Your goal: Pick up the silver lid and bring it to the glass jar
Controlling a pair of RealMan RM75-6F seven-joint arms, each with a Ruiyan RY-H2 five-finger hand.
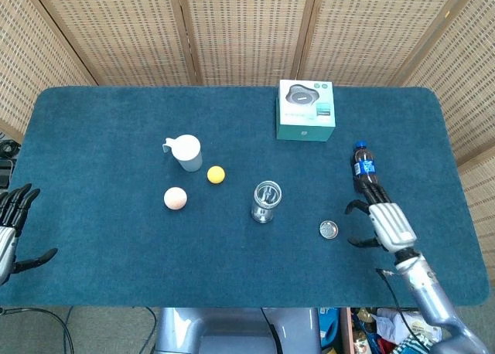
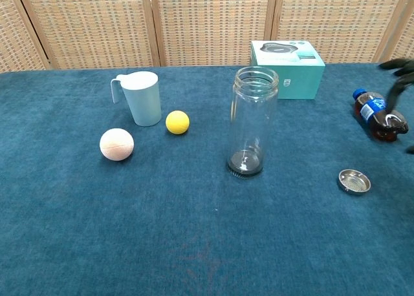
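Observation:
The silver lid [image 1: 329, 229] [image 2: 354, 181] lies flat on the blue cloth, right of the upright glass jar [image 1: 265, 202] [image 2: 253, 121], which has no lid on. My right hand [image 1: 381, 223] hovers just right of the lid, fingers spread and curved toward it, holding nothing. In the chest view only its dark fingertips [image 2: 400, 66] show at the right edge. My left hand [image 1: 11, 230] stays open at the table's left edge, far from both objects.
A cola bottle [image 1: 363, 168] [image 2: 380, 116] lies just behind my right hand. A teal box [image 1: 306, 110] stands at the back. A white cup [image 1: 187, 152], a yellow ball [image 1: 216, 175] and a pale pink ball [image 1: 175, 198] sit left of the jar.

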